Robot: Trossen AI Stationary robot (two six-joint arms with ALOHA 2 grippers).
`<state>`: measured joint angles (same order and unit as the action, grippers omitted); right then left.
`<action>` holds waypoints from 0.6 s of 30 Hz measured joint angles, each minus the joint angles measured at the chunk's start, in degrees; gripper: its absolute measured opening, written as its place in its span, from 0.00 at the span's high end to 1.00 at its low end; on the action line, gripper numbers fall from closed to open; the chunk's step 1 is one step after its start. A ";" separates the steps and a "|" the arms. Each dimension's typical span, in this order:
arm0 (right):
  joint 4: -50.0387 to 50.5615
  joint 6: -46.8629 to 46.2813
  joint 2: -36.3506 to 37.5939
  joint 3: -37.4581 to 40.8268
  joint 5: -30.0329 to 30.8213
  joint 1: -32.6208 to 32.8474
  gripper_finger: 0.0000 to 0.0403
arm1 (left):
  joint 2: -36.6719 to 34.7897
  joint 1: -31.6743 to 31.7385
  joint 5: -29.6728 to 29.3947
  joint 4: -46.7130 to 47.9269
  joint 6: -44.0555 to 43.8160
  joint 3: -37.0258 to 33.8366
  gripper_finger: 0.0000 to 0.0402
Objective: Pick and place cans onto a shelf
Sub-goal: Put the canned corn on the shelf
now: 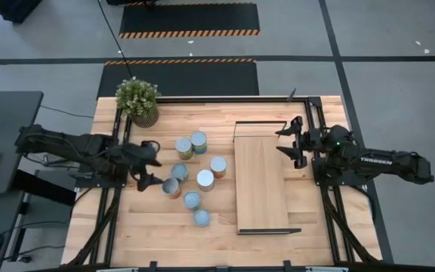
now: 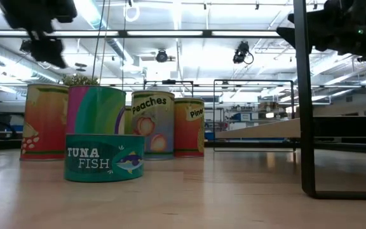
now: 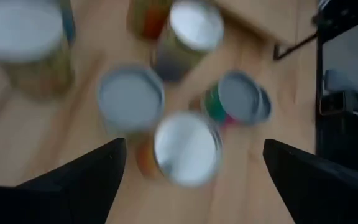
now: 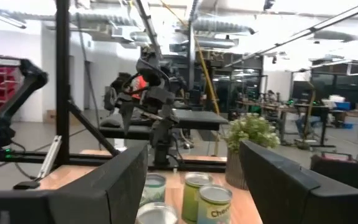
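1. My left fingers (image 1: 146, 161) are spread wide and hold nothing. They hang above the left edge of the can cluster, pointing down at it.
2. Directly under them in the left wrist view is one silver-topped can (image 3: 187, 148), orange on its side, standing upright. In the high view that looks like the orange can (image 1: 172, 187) at the cluster's left side. My pick.
3. All eight cans (image 1: 193, 171) stand upright on the desk (image 1: 112, 234), left of the shelf (image 1: 260, 180). None is on the shelf yet.
4. Handling, my judgement: rigid tin, won't crush. Smooth rounded wall, so probably slippery. If full, they carry some weight. The flat tuna tin (image 2: 104, 157) should be lighter and sits low.
5. Where to grip: across the round wall, about mid-height, fingers on opposite sides. Not by the lid rim.
6. Risk: neighbours stand close, some nearly touching. A finger coming down between two could tip one. The target's outer left side is clear, which helps.
7. My right fingers (image 1: 291, 141) sit near the shelf's far right corner, above the desk, only part-way apart, empty. Waiting.
8. The potted plant (image 1: 138, 100) stands at the far left corner, well apart from the cans.
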<state>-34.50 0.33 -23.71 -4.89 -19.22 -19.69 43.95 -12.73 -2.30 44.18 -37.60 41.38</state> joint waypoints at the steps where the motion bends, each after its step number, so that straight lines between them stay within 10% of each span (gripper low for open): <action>1: 0.21 0.05 -0.11 0.00 0.02 0.52 0.35 | 0.64 -1.52 0.06 2.08 -3.15 0.62 0.04; 9: -0.07 -0.62 -2.56 0.02 2.00 2.44 0.35 | 9.32 -13.01 0.13 5.90 -18.30 0.88 0.04; 18: -2.47 -0.59 -3.42 0.02 3.19 4.45 0.35 | 25.05 -19.18 -5.02 6.32 -15.22 0.88 0.04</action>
<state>-36.97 -0.26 -27.13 -4.86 -16.03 -15.24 69.01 -31.91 -7.32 50.51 -52.82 42.26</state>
